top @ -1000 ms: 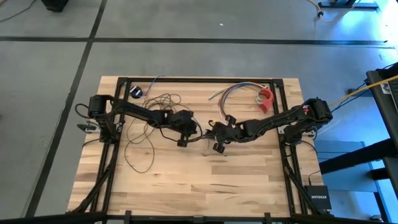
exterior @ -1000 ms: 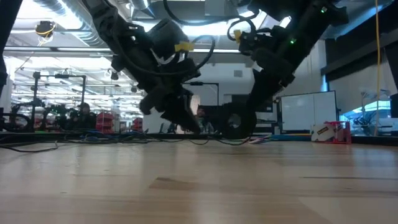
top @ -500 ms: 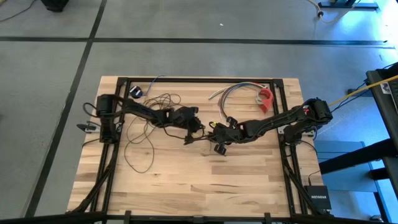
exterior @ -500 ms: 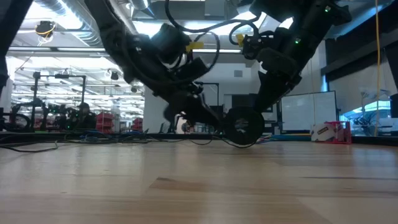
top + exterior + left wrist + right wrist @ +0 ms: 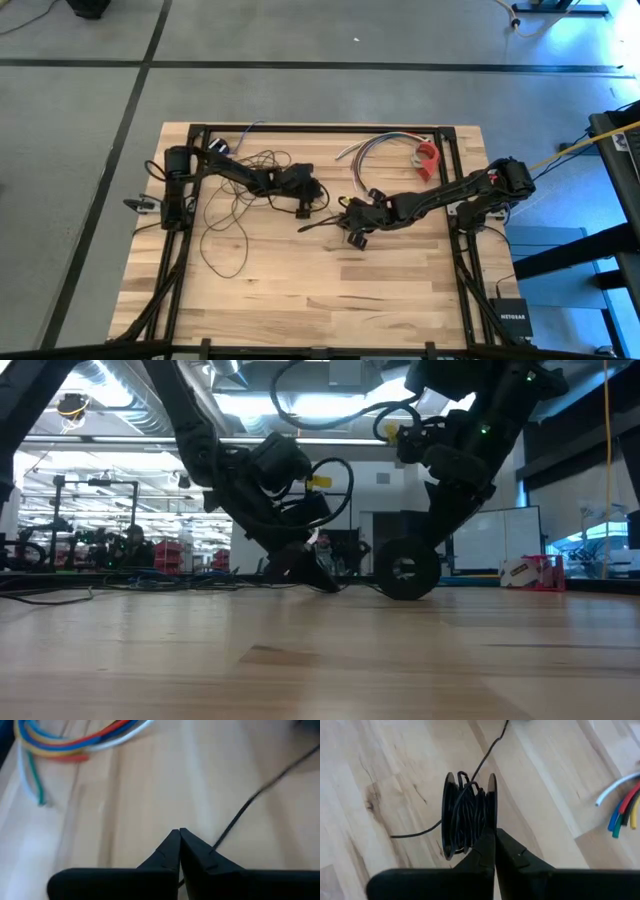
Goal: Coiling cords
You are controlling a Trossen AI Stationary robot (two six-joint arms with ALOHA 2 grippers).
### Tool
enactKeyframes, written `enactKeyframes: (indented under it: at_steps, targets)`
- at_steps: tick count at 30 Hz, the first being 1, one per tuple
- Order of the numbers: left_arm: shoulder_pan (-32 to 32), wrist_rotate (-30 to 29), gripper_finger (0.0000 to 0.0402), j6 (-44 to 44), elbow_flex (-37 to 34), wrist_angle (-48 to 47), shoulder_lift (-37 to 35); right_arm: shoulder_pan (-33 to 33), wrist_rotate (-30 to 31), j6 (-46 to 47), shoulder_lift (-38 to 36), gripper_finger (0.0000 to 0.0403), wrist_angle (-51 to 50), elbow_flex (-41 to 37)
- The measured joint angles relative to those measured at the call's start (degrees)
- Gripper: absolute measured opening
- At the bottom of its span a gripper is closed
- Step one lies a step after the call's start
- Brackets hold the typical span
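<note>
Black cord loose on table | left gripper pinched shut, empty | right gripper shut on spool rim

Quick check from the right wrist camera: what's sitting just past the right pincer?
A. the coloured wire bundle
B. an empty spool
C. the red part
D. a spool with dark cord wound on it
D: the spool just past the right pincer carries wound dark cord.

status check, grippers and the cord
Left gripper shut, mid-table. Right gripper shut on the black spool. Thin dark cord mostly loose, loops sprawled left. Multicoloured wires clear.
</note>
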Motion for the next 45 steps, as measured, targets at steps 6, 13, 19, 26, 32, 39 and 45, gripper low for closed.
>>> enactKeyframes:
  at_steps: [6,13,19,26,32,39,45]
  targets:
    - [0.71,-4.20,0.0003,0.43,-0.05,-7.60,-3.39,0.00,-1.57,2.01,-0.07,0.0000,-1.85,0.11]
    - [-0.23,-10.55,0.0003,-0.65,-0.78,-15.73,-9.83,0.00,-1.90,3.00,-0.08,0.0000,-2.06,0.11]
    - [-4.53,-1.65,0.0004,-4.26,-0.37,-12.09,-17.15,-0.02,-1.40,2.94,-0.07,0.0000,-1.94,0.08]
    - [-9.22,9.97,0.0004,-10.27,-0.39,-3.42,-13.24,-0.02,-0.88,2.91,-0.07,0.0000,-1.85,0.02]
    - [-13.37,10.26,0.0057,-11.77,-0.43,3.95,-9.30,-0.04,-0.75,2.96,-0.03,0.0000,-1.63,0.02]
    - [-14.58,9.78,0.0149,-12.65,-0.37,10.85,-8.38,-0.02,-0.40,2.93,0.00,0.0000,-1.35,-0.02]
    - [-14.23,9.80,0.0152,-9.69,-0.23,15.58,-7.35,-0.02,-0.42,2.11,0.00,0.0000,-0.97,-0.04]
